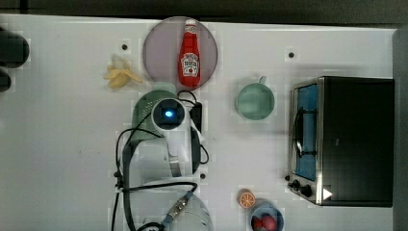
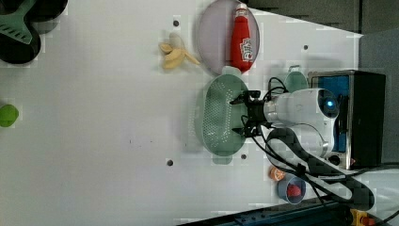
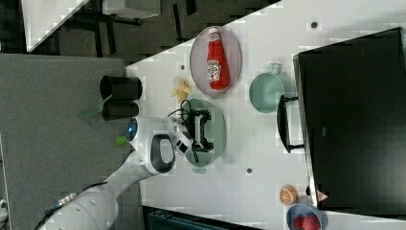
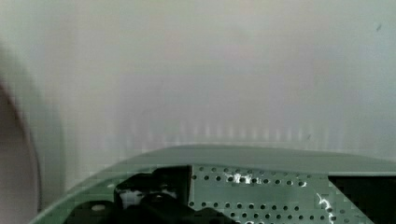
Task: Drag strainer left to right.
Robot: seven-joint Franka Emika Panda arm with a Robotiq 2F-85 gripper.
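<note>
Near the middle of the white table [image 2: 94, 141], just beside the grey-lilac plate [image 2: 209, 42] that carries the ketchup bottle [image 2: 241, 40], the strainer [image 2: 219, 115] lies with its long axis running top to bottom in the left view, hollow side up. Bare tabletop spreads wide toward the left view's left, whereas toward the left view's right the green mug [image 1: 255, 101] and the black toaster oven [image 1: 356, 139] stand close (the mug nearer). The gripper [image 2: 238, 115] hangs at the strainer's rim on the left view's right with its fingers spread apart, not clamped; in the top view the arm hides most of the strainer, and the wrist view cuts off its far side.
</note>
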